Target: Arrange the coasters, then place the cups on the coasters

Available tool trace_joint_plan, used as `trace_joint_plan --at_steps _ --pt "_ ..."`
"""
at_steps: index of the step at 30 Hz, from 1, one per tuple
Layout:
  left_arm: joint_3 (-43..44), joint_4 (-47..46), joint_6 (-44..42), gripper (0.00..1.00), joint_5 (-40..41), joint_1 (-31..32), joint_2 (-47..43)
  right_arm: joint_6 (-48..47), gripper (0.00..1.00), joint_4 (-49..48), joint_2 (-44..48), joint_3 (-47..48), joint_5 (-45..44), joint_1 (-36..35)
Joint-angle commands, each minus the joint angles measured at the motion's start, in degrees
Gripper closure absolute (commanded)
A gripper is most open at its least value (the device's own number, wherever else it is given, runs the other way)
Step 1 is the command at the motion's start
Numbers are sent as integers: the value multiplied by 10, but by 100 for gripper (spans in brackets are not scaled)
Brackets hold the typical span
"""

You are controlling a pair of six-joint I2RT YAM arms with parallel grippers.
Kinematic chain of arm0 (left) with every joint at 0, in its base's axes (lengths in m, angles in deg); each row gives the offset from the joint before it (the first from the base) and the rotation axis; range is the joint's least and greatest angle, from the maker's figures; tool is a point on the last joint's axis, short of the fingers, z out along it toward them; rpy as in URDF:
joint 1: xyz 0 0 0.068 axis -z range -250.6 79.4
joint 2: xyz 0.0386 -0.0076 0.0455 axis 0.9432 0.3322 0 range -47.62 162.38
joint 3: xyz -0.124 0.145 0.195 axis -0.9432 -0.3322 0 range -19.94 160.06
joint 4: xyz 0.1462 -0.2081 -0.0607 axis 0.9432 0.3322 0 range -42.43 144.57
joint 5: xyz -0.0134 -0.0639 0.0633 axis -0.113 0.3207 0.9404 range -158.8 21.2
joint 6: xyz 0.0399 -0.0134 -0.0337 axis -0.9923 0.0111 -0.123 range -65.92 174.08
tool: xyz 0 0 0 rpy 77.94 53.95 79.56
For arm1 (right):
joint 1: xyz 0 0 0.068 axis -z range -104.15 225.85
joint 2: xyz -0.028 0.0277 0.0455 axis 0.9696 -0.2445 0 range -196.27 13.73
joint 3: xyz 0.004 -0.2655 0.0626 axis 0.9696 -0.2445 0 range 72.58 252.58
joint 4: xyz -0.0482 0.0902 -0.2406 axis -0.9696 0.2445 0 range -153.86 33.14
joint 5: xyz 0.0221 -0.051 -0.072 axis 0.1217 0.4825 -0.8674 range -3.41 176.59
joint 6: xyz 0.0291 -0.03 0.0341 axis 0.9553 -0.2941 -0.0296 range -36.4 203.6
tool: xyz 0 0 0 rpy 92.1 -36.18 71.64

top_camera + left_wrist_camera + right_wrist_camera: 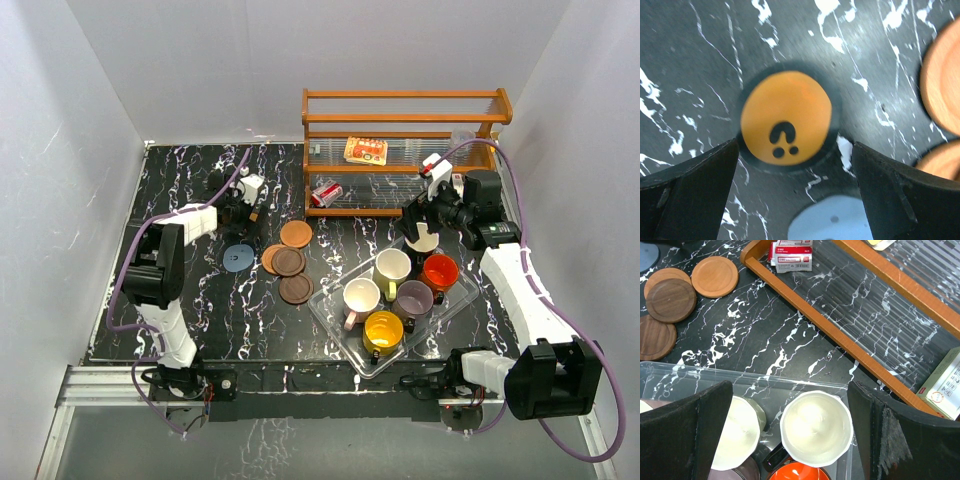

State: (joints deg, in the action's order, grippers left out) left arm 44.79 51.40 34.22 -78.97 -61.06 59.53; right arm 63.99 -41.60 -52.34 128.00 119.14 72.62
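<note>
While cups (384,328) sit in the tray (328,316), coaster-arranging appears in hand: left fingers (690,185), released, bracket an orange coaster (786,117) on the counter (700,60), needing closure; right fingers (685,430), released, hover above a white-lined cup (816,427).

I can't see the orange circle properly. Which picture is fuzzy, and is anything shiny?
Left wrist view: the orange disc is close and blurry. Right wrist view: sharp, with light glinting on the clear tray. Top external view: even light, soft shadows.
</note>
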Motion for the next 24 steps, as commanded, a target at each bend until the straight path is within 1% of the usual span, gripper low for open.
trace_joint_plan --at_steps 1,4,8,12,16,19,22,24 --pt "24 -20 17 4 45 -1 29 -12 2 -20 -1 9 3 2" --pt "41 -21 17 2 48 -1 55 -14 2 -21 -4 9 -1 2" --pt "62 8 33 9 77 -7 82 -13 2 -20 -3 7 -5 3" --pt "53 4 44 15 88 -37 77 -16 2 -21 -8 8 -8 2" --pt "76 6 39 17 91 -75 93 -17 2 -22 -14 7 -9 3" --pt "96 13 38 14 73 -89 96 -18 2 -22 -17 7 -14 3" --pt "80 0 36 8 42 -91 67 -20 2 -22 -17 6 -19 3" --pt "63 -5 36 5 24 -92 40 -21 2 -22 -17 6 -23 3"
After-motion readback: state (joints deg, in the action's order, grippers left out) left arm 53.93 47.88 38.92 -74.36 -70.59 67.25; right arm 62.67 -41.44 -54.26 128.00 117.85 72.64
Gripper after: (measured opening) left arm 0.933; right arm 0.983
